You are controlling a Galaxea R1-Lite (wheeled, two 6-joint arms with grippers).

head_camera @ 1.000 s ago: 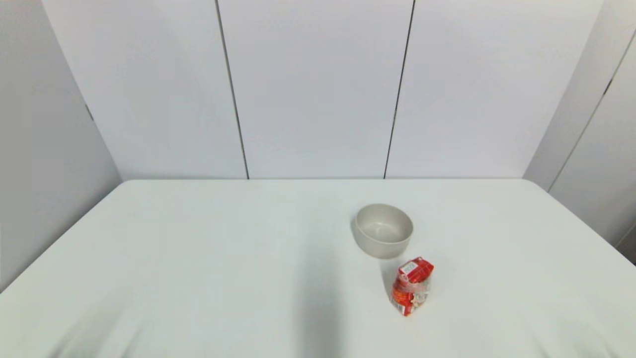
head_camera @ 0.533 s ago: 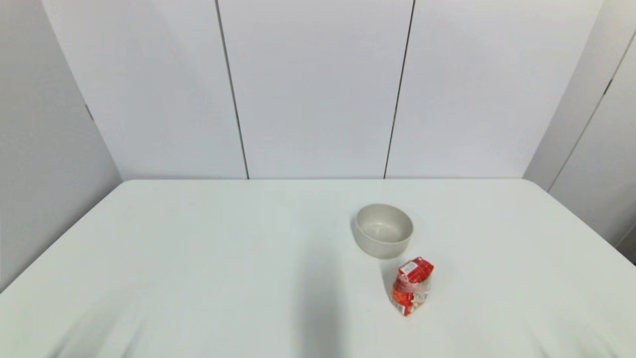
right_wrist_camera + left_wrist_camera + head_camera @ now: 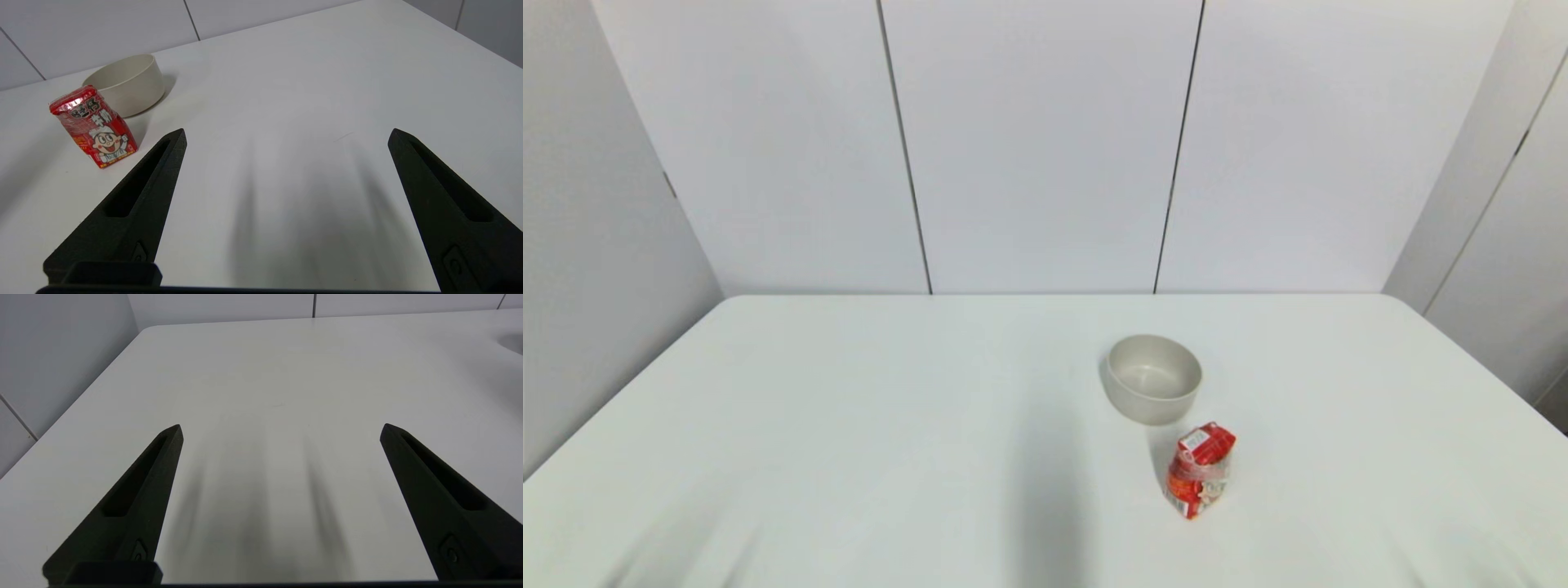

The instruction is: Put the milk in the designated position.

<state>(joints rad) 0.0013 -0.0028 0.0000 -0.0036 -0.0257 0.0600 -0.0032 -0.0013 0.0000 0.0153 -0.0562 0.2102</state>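
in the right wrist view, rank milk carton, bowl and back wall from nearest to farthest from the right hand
1. Milk carton: standing on the table, closest to the open right hand, off to one side of its fingers.
2. Bowl: just behind the carton.
3. Back wall: beyond the table's far edge.

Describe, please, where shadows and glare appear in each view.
Head view: a broad soft shadow lies on the white table left of the milk carton. Right wrist view: glare on the carton's wrapped top; the beige bowl shades the table beside it; streaks under the open fingers. Left wrist view: similar streaks under its open fingers.
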